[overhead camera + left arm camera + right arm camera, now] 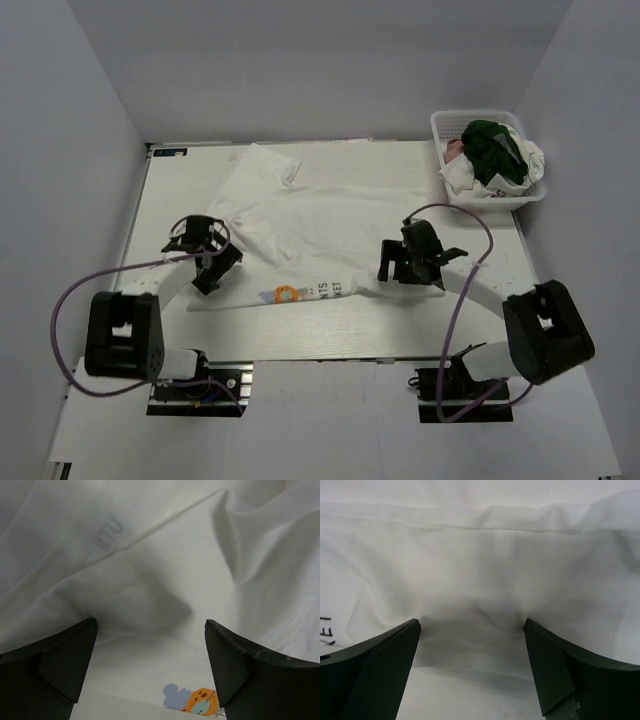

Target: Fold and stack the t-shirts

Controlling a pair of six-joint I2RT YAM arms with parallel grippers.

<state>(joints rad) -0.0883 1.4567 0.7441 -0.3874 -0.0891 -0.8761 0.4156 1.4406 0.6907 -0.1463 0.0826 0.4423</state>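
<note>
Your left claw is spread wide and holds nothing. In its wrist view the two fingers stand far apart over the white shirt, close above the cloth. You cannot tell from the pictures whether the tips touch it.

Your right claw is spread just as wide and is also empty. Its fingers straddle a shallow pucker of the same shirt just short of the near edge. Here too contact is unclear.

The white shirt lies spread out and wrinkled across the middle of the table, with one sleeve reaching toward the far left. Its small coloured graphic and dark lettering sit along the near edge, between the two claws.

At the far right corner the white basket holds the other shirts in a heap: a dark green one on top, a pink one at the left and a white one hanging over the right rim.

Both arms reach forward from their bases and bend inward, the left wrist at the shirt's near left corner and the right wrist at its near right edge.
</note>
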